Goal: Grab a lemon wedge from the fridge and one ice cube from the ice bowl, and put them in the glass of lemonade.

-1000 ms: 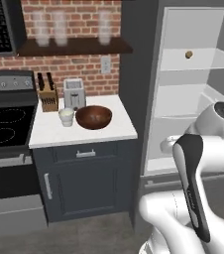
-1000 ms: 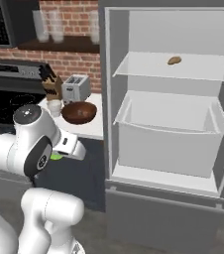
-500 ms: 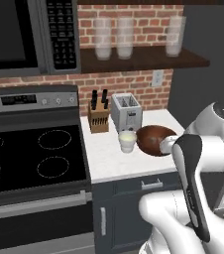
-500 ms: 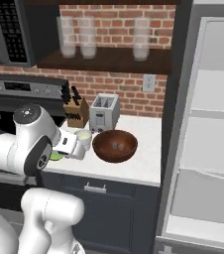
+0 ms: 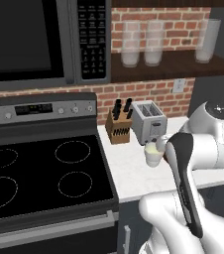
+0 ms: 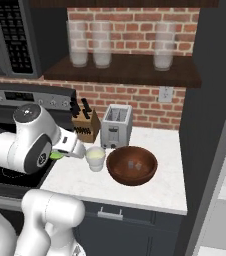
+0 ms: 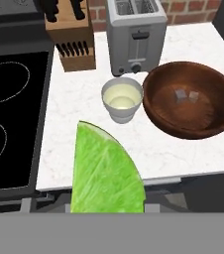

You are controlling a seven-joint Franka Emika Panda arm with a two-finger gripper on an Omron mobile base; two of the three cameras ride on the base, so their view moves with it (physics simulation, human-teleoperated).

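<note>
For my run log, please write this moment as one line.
phase: carrying to cup | gripper: shut on lemon wedge | glass of lemonade: on counter, beside ice bowl | ice cubes: in bowl

glass of lemonade [image 5: 152,155] sits before toaster [image 5: 149,122], beside knife block [image 5: 118,128].

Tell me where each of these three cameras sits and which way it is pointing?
Left base view: behind the arm's left, facing the stove and counter; the white arm rises lower right.
Right base view: behind its right, facing the ice bowl and toaster; the arm rises lower left.
Hand view: on the hand, looking down past the lemon wedge.
All share the glass of lemonade.
</note>
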